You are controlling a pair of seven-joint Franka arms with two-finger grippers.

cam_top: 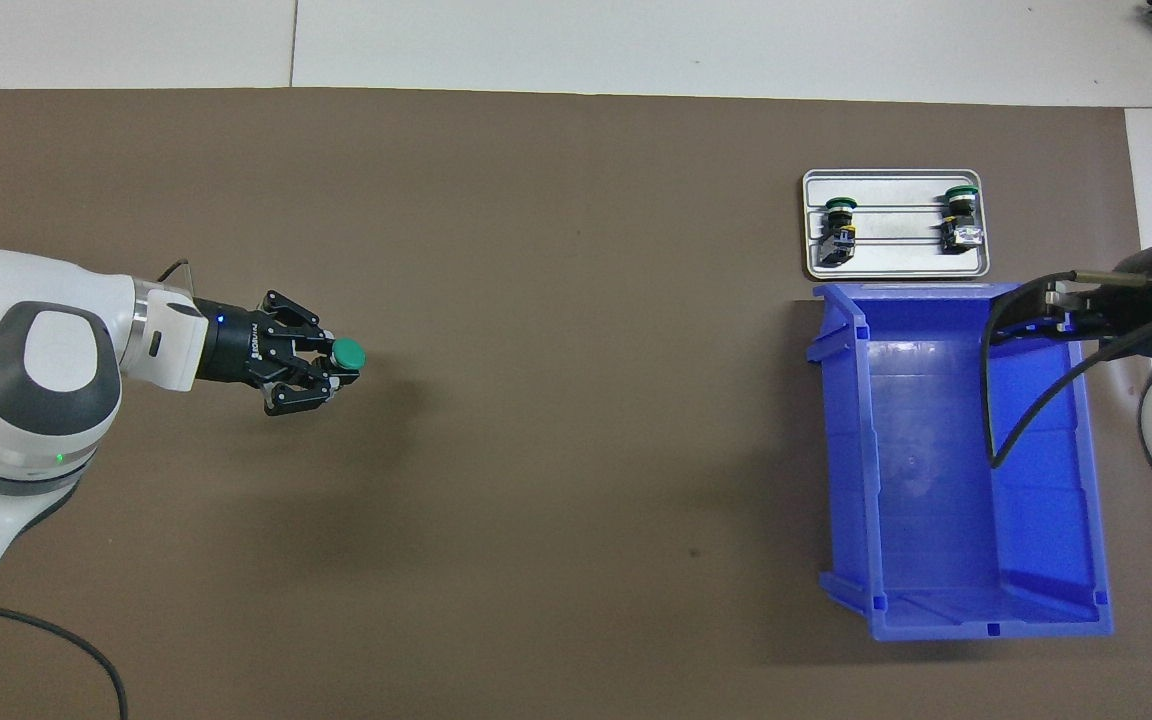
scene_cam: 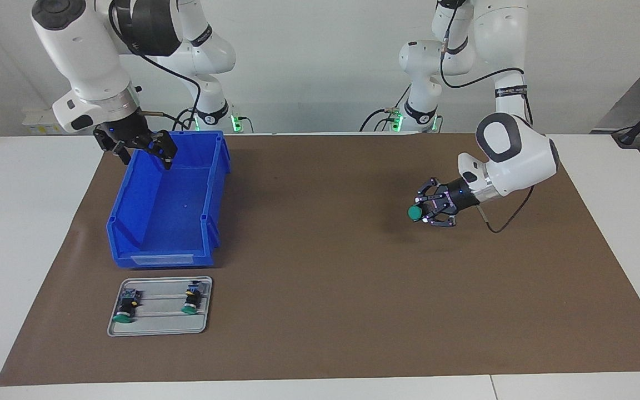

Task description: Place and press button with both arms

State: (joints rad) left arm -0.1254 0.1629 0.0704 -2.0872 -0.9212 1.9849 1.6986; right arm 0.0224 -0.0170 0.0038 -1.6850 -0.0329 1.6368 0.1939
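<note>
The button (scene_cam: pixel 415 213) is tilted in the air over the brown mat (scene_cam: pixel 320 289), green cap facing up and toward the right arm's end. The left gripper (scene_cam: pixel 426 211) clamps its black body (fingers partly closed). The right gripper (scene_cam: pixel 141 148) waits spread wide over the blue bin (scene_cam: pixel 214 183).

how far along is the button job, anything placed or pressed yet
Done: one button is off the grey tray and shut in the left gripper, up over the brown mat, cap pointing toward the right arm's end. In hand: that carry. Left: nothing placed or pressed; the blue bin shows nothing inside, two buttons lie on the tray, and the right gripper waits open over the bin.
</note>
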